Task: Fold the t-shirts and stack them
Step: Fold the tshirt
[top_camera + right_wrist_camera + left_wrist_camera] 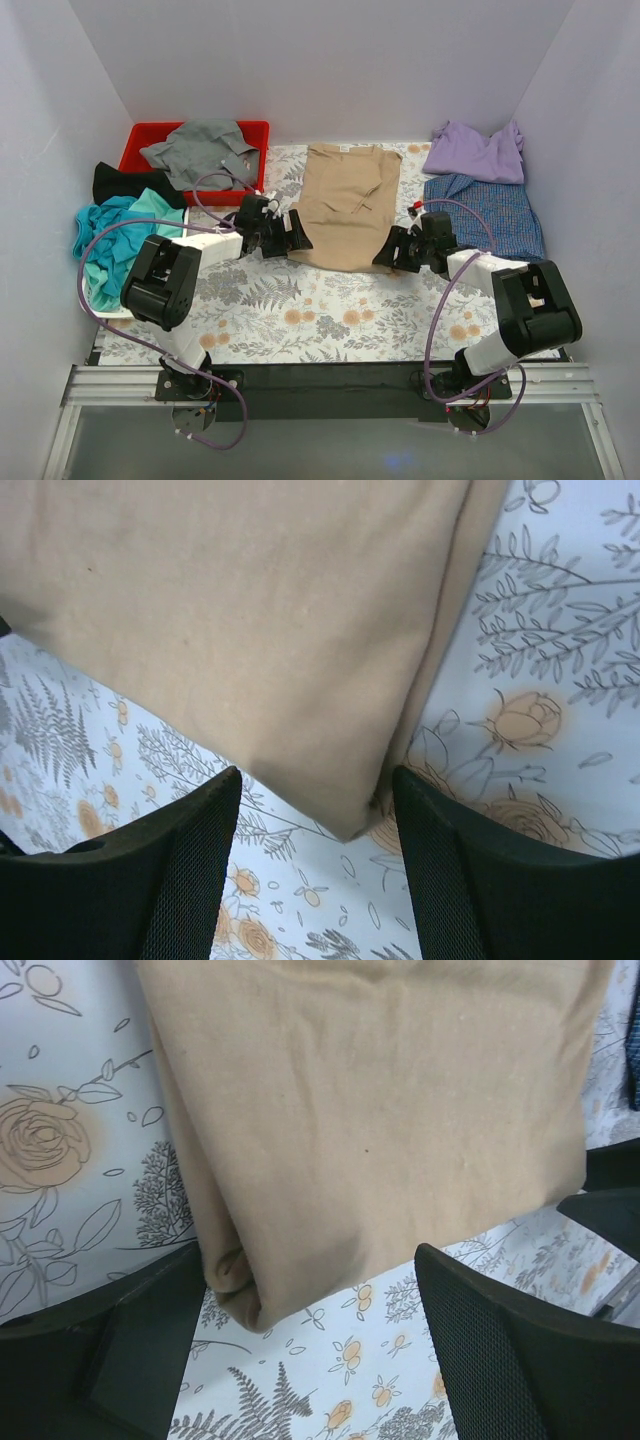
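A tan-beige t-shirt (pixel 345 205) lies folded lengthwise in the middle of the flowered table. My left gripper (pixel 292 238) is open at its near left corner (pixel 240 1290), which lies between the fingers. My right gripper (pixel 392 252) is open at its near right corner (pixel 350 820), also between the fingers. Neither grips the cloth. A lavender shirt (pixel 475 152) and a blue-checked shirt (pixel 490 212) lie at the back right. A grey shirt (pixel 198 150), a black one (pixel 125 183) and a teal one (pixel 112 232) lie at the left.
A red bin (pixel 143 135) at the back left holds the grey shirt. A white basket (pixel 108 310) at the left holds the teal shirt. White walls close in the table on three sides. A black rail (pixel 330 378) runs along the near edge.
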